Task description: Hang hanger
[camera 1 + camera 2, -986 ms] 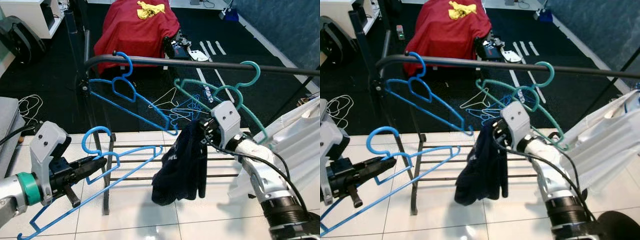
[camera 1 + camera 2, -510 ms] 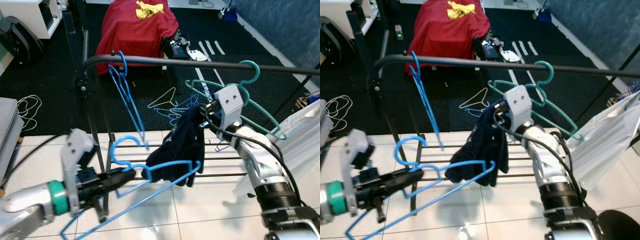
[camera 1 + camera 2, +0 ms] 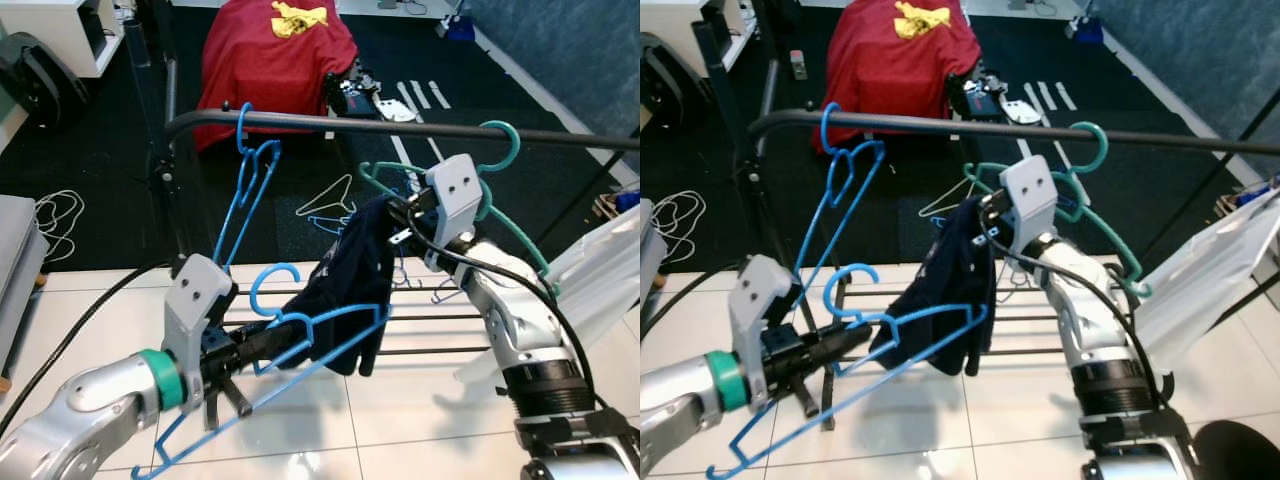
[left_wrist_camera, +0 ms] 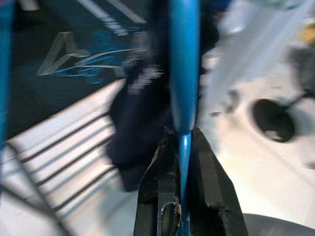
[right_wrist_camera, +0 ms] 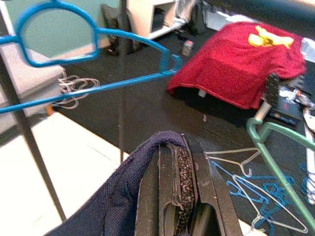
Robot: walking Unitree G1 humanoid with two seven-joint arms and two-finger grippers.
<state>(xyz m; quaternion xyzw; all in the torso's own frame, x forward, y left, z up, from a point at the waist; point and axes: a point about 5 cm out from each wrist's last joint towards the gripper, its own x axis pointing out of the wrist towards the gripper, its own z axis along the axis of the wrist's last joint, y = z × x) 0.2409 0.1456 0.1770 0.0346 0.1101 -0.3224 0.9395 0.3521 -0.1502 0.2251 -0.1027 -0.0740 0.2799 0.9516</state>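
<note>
The left tool point(image 3: 268, 345) is pinched tight on a blue hanger point(image 3: 300, 335), down low in front of the black rail point(image 3: 400, 125). This hanger looks thin, light and stiff. It is smooth plastic, so I think it could slip or twist if it is held far from the hook. The best place to hold it looks like the neck, right under the hook, which is about where the left tool has it now. Next along, a dark cloth point(image 3: 350, 285) hangs under the rail, and one arm of the blue hanger reaches across in front of it. The cloth looks soft and floppy, so it will sag and may slide off. The right tool point(image 5: 179, 179) is closed on the top edge of the cloth, just under the rail. Another blue hanger point(image 3: 245, 190) and a green hanger point(image 3: 500, 205) already hang on the rail. Since half a second ago, the left tool has moved the blue hanger closer in front of the cloth. The hanging blue hanger has swung, and the right tool has lifted the cloth a bit nearer the rail.
</note>
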